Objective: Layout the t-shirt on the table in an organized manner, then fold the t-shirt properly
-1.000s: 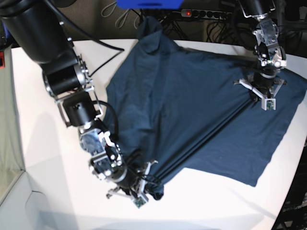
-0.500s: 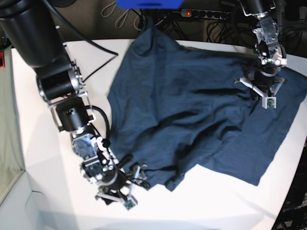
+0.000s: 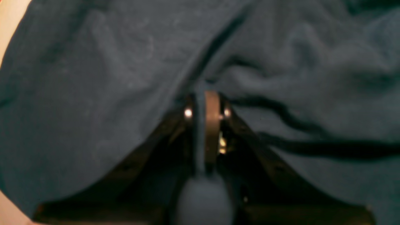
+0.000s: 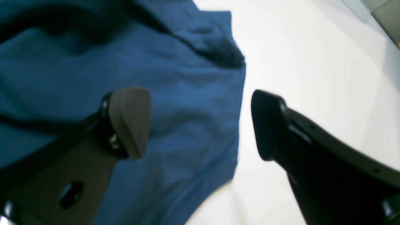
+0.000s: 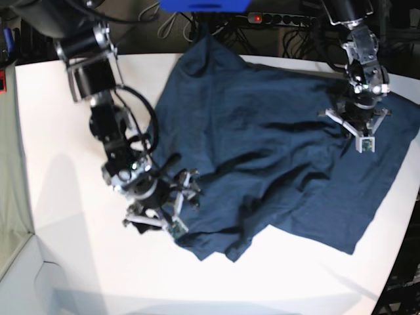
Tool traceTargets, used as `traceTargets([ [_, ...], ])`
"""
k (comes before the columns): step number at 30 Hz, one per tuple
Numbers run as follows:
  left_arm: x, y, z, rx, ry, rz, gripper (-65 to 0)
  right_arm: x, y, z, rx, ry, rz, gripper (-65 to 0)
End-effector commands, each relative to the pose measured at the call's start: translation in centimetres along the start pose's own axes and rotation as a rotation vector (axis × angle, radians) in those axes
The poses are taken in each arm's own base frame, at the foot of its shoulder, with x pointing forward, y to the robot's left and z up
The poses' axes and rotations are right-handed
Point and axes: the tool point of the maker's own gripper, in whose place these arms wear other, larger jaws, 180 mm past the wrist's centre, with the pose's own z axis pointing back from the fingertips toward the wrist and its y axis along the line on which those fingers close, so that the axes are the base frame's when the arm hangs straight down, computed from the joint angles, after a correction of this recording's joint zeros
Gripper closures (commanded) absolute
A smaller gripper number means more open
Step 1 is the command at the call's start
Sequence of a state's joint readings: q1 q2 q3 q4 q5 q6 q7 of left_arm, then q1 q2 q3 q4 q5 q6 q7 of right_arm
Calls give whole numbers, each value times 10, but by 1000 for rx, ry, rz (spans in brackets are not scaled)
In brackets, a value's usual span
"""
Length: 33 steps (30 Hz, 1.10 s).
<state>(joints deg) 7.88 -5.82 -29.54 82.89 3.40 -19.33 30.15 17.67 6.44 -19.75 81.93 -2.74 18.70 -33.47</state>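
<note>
While the t-shirt (image 5: 275, 151) lies rumpled across the centre and right of the table (image 5: 59, 197), laying it out well calls for pulling opposite edges taut before flattening. At upper right, the left tool (image 5: 357, 128) is clamped on a pinch of cloth. At lower left, the right tool (image 5: 172, 197) stands spread apart, empty, with the shirt's edge just beneath and beside its fingers (image 4: 131, 120).

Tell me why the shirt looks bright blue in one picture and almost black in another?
Right wrist view: white table bounces light, so the shirt looks bright blue, though blurry. Left wrist view: the camera sits close over the shirt, dim, soft-focus, dark folds. Base view: sharpest, even light, shirt navy, soft arm shadows on the table.
</note>
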Motion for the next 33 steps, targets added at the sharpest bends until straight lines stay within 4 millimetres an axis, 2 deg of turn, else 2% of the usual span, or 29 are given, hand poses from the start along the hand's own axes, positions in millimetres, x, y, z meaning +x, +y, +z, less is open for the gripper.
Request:
traceTargets([
  [1, 24, 2, 5, 8, -69, -11, -40, 14, 10, 7, 12, -52, -15, -510],
  [4, 51, -9, 17, 5, -150, -2, -40, -8, 45, 13, 65, -26, -64, -491],
  [7, 71, -14, 29, 7, -214, -1, -40, -30, 69, 12, 106, 20, -105, -420],
  [11, 97, -18, 48, 18, -296, -6, -40, -60, 87, 4, 144, 101, -137, -256],
  [15, 95, 2, 55, 67, -299, 10, -40, -82, 91, -4, 154, 133, -148, -80],
  [16, 92, 7, 55, 79, -295, 17, -40, -83, 87, -7, 150, 128, -147, -38],
  [17, 90, 13, 55, 92, -290, 24, -40, -92, 75, -9, 129, 143, -157, -2],
  [19, 81, 22, 55, 114, -269, 39, -40, -104, 51, -17, 85, 166, -191, 0],
  [22, 67, 31, 52, 130, -235, 58, -40, -108, 15, -32, 32, 181, -231, 0],
  [24, 56, 33, 50, 133, -207, 64, -40, -111, -17, -39, -11, 189, -238, 0],
  [28, 27, 29, 37, 112, -131, 82, -40, -98, -68, -50, -70, 174, -230, 0],
  [30, 12, 26, 28, 97, -91, 97, -40, -80, -91, -52, -99, 144, -220, 0],
  [33, 8, 22, 17, 82, -72, 121, -40, -52, -112, -45, -136, 89, -186, 0],
])
